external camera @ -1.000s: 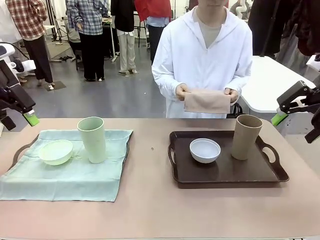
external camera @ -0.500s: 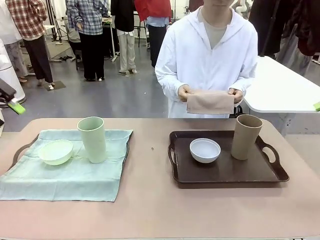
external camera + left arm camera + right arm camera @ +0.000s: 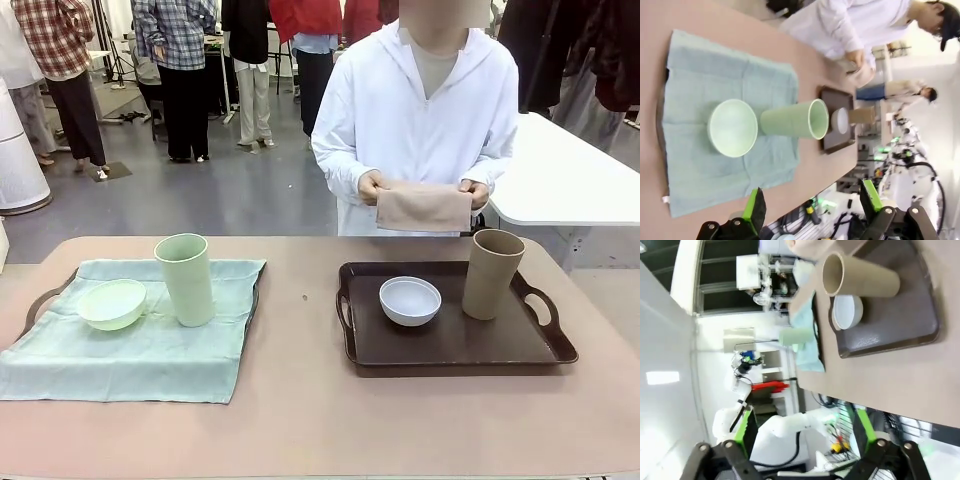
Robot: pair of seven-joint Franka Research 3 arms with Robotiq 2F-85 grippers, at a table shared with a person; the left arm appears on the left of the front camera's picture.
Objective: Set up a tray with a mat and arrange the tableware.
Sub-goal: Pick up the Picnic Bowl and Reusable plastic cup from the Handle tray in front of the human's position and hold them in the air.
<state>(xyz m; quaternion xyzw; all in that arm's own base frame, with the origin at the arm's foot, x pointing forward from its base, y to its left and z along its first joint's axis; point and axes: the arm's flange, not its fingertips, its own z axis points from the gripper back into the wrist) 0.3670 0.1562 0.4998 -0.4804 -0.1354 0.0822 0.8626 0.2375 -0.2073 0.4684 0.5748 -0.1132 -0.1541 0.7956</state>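
Observation:
On the left, a pale green mat [image 3: 140, 340] covers a dark tray [image 3: 42, 298], with a pale green bowl [image 3: 112, 303] and a tall pale green cup [image 3: 186, 279] on it. On the right, a bare dark brown tray [image 3: 450, 345] holds a white bowl [image 3: 410, 300] and a tan cup [image 3: 492, 274]. The person at the far side holds a folded tan mat [image 3: 423, 208] in both hands. My left gripper [image 3: 812, 205] is open, high above the green mat [image 3: 715, 85], bowl [image 3: 732, 127] and cup [image 3: 792, 119]. My right gripper [image 3: 806, 430] is open, well off the brown tray [image 3: 895, 325], tan cup [image 3: 862, 277] and white bowl [image 3: 847, 310].
A bare strip of pink tabletop [image 3: 300, 330] separates the two trays, and more lies along the near edge. A white table [image 3: 560, 170] stands behind on the right. Several people stand far off at the back left.
Both arms have drawn back out of the front view, the left off to the left and the right off to the right. The person has shifted slightly right with the tan mat.

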